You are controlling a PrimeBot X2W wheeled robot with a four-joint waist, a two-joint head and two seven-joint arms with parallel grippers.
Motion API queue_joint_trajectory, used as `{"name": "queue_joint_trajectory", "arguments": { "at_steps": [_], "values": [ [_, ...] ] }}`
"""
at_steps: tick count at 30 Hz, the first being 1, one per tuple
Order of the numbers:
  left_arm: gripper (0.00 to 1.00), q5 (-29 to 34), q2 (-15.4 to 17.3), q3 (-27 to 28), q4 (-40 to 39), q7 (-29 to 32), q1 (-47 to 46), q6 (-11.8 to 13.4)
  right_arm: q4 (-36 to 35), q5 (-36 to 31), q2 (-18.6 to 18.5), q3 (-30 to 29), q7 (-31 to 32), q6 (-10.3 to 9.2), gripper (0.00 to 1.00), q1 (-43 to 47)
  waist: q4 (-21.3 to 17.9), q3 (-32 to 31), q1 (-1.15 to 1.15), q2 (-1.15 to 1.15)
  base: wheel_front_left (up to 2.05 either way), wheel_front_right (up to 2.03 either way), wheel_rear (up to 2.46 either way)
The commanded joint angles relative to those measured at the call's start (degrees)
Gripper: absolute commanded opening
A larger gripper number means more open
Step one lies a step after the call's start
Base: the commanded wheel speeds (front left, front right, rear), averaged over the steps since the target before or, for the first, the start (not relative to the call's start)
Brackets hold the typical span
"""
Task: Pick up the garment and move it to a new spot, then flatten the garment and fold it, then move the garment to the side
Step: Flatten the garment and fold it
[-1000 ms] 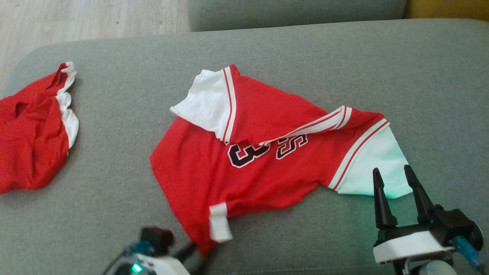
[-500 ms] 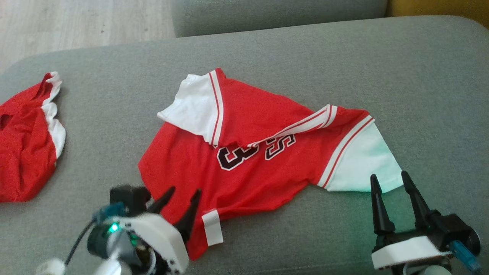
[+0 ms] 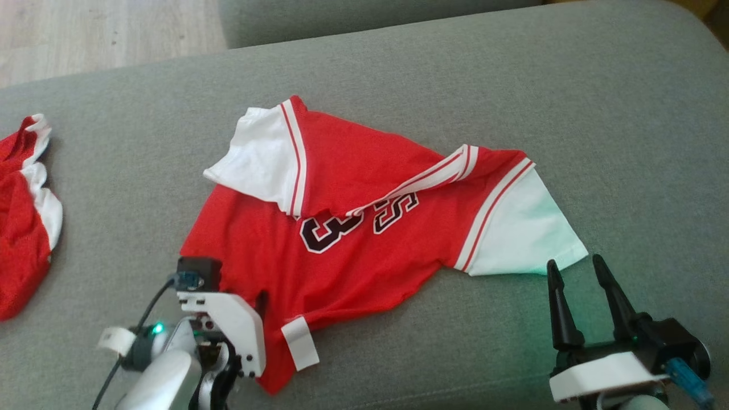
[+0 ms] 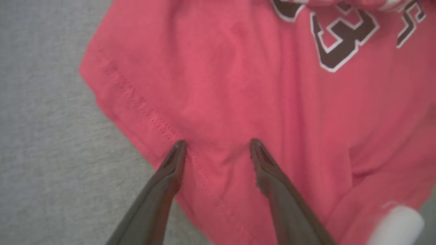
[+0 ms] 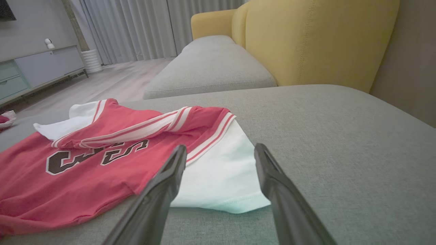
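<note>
**Jersey spread on cushion, both grippers apart**

The red jersey [image 3: 342, 239] lies spread on the grey cushion [image 3: 626, 142]. Its upper part is folded down over the dark numerals [image 3: 324, 230], hiding part of them. A second garment [image 3: 23, 228], also red, lies well apart at the left, cut off by the picture's edge. The left gripper [image 4: 217, 142] hangs over the jersey's lower left hem, fingers apart and holding nothing. Whether its tips touch the cloth I cannot tell. In the head view its own white body hides most of its fingers. The right gripper [image 3: 574, 262] stands just beside the cuff of the white sleeve [image 3: 518, 228], fingers spread and empty.
</note>
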Motion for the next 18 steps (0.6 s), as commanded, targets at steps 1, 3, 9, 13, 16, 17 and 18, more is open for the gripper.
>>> {"name": "queue_joint_trajectory", "arguments": {
  "at_steps": [1,3,9,13,16,17,18],
  "values": [
    [0.0,-0.7,0.0,1.4,0.6,-0.4,-2.7,-1.5,-1.4,0.5,-0.4,1.2,-0.6,0.44,1.0,-1.8,-0.4,0.2,0.0,0.0,0.0,0.0,0.0],
    [0.0,-0.8,-0.1,1.1,1.2,-0.5,-2.9,-2.2,-1.4,0.6,-0.4,1.2,-0.6,0.44,1.0,-1.8,-0.5,0.3,0.0,0.0,0.0,0.0,0.0],
    [0.0,0.0,0.0,1.4,1.6,-4.0,-5.2,-2.9,-1.4,1.0,-0.4,0.9,-0.6,0.44,1.0,-2.0,-0.4,0.5,0.0,0.0,0.0,0.0,0.0],
    [0.0,1.3,0.6,2.4,1.1,-6.5,-8.1,-1.9,-1.4,1.2,-0.4,0.9,-0.6,0.44,1.0,-2.0,0.1,0.7,0.0,0.0,0.0,0.0,0.0],
    [0.0,1.8,1.2,3.5,1.9,-7.5,-11.3,-1.6,-1.3,1.3,-0.4,1.0,-0.6,0.44,1.0,-2.4,0.3,0.9,0.0,0.0,0.0,0.0,0.0],
    [0.0,1.9,1.4,3.8,2.3,-7.8,-12.6,-1.7,-1.3,1.3,-0.4,1.1,-0.6,0.44,1.0,-2.5,0.3,0.9,0.0,0.0,0.0,0.0,0.0],
    [0.0,1.9,1.6,4.3,2.7,-8.0,-14.0,-1.8,-1.2,1.3,-0.4,1.2,-0.6,0.44,1.0,-2.6,0.3,1.0,0.0,0.0,0.0,0.0,0.0]
  ]
}}
